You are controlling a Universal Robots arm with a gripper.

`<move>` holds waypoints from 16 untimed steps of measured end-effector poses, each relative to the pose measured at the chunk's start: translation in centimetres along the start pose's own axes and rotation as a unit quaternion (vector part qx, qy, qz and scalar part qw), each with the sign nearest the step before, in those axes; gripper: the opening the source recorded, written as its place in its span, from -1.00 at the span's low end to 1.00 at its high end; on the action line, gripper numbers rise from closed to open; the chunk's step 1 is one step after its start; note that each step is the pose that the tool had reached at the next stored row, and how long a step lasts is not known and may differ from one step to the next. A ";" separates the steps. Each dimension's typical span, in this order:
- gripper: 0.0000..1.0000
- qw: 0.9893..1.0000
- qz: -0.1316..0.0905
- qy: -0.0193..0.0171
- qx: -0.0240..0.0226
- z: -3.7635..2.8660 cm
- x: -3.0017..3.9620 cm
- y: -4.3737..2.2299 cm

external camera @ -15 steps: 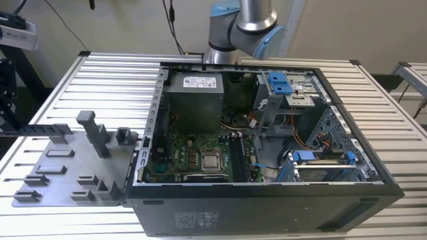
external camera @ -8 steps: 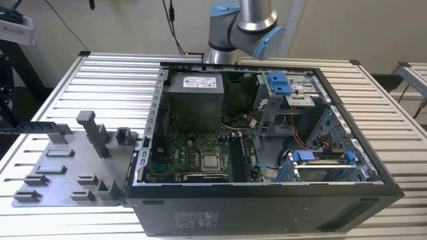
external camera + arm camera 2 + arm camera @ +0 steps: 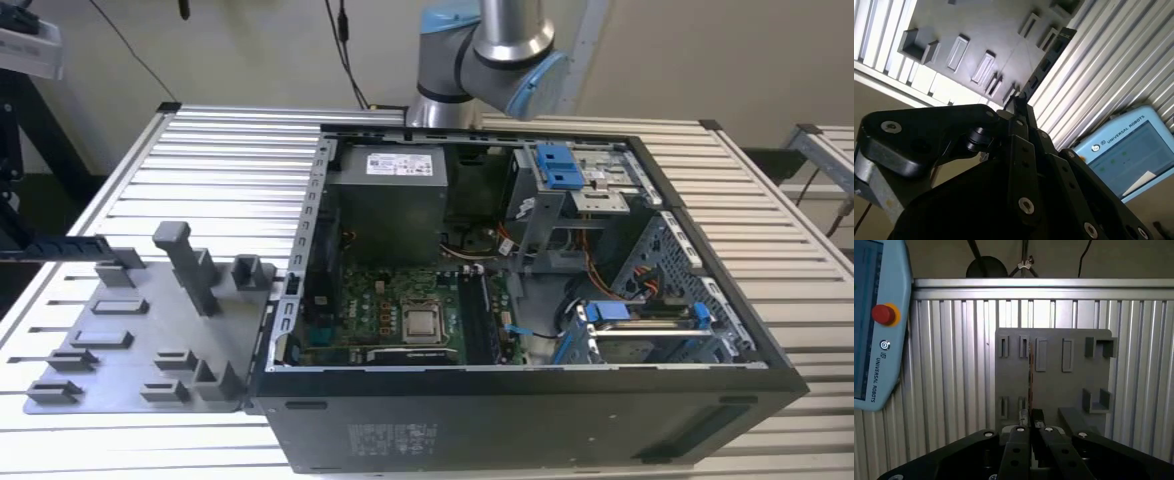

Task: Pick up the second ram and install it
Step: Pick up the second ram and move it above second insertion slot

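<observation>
Seemingly we are pinching the second ram (image 3: 1030,375) edge-on in the gripper (image 3: 1031,414) over the gray fixture plate (image 3: 1064,390); probably light, stiff, fragile, best held by its edges.

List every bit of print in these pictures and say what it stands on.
Teach pendant: a maker's name along its pale blue edge, in both wrist views; a brand, so not quoted.
Pendant screen: blurred, unreadable.
Power supply label: too small to read.
Sticker on the computer case outer wall: too small to read.
</observation>
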State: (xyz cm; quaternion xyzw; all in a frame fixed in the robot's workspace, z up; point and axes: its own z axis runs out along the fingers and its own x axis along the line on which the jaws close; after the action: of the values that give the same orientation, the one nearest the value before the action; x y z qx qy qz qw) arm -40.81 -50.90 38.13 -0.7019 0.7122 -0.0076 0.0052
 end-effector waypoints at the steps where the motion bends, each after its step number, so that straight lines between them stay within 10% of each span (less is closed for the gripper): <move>1: -0.73 1.000 0.000 0.000 0.000 -0.09 0.00 0.00; 16: -0.73 1.000 0.000 0.000 0.000 -2.11 0.01 -0.04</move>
State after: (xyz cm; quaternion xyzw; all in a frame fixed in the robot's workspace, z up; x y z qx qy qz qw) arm -40.81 -50.90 40.24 -0.7019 0.7122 -0.0076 0.0052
